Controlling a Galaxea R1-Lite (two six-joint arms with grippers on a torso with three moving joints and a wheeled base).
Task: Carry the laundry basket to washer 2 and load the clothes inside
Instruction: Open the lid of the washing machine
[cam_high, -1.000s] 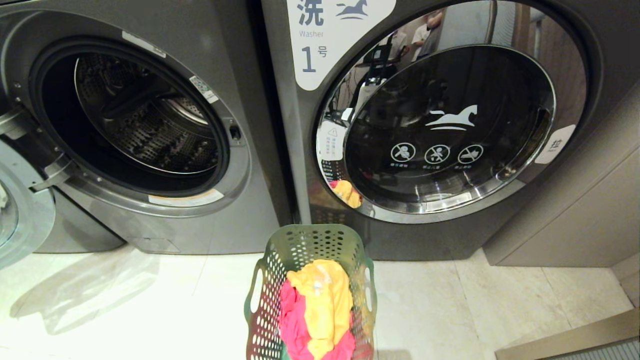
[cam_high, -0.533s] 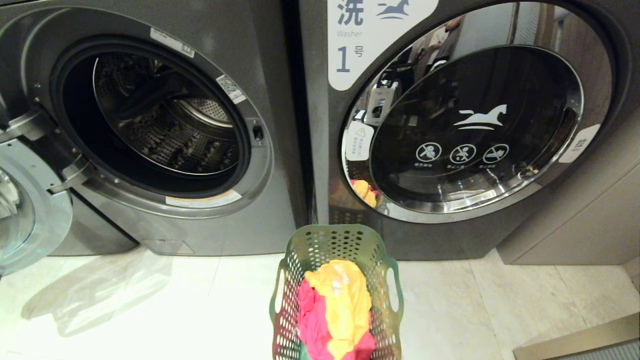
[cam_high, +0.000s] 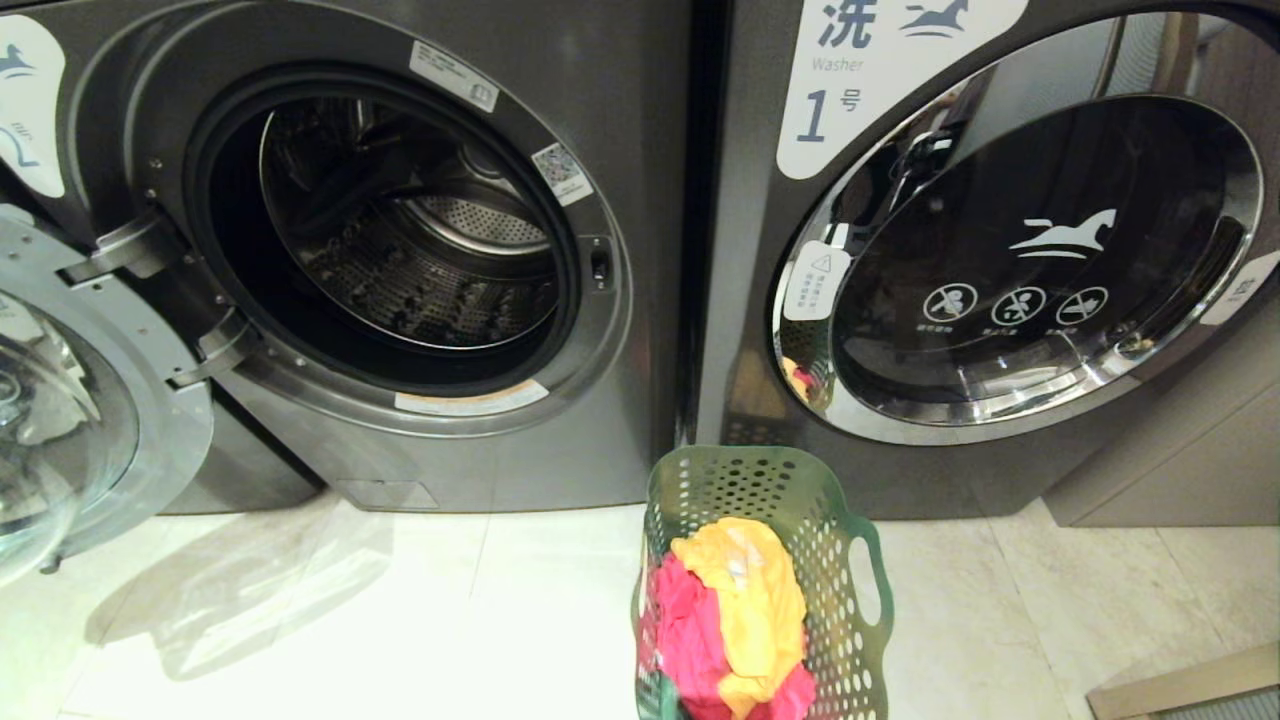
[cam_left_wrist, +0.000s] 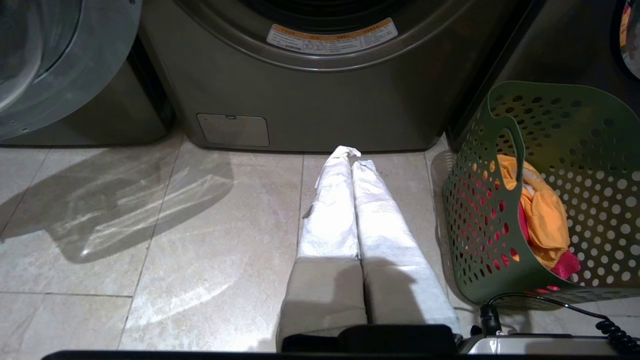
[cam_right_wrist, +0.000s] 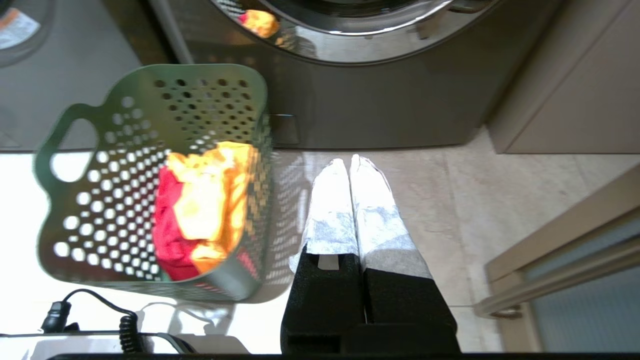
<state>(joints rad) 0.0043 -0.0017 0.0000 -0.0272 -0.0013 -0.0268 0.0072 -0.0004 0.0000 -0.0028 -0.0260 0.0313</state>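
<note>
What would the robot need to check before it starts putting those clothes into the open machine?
1. Door of the open washer swung aside: ok.
2. Drum free of laundry: ok.
3. That washer's number reads 2: cannot tell, label cut off.
4. Laundry basket at the open washer: not ok, it stands before washer 1.
5. Clothes in the basket: ok.
6. Left gripper and right gripper ready to grasp: not ok, both shut, empty.
</note>
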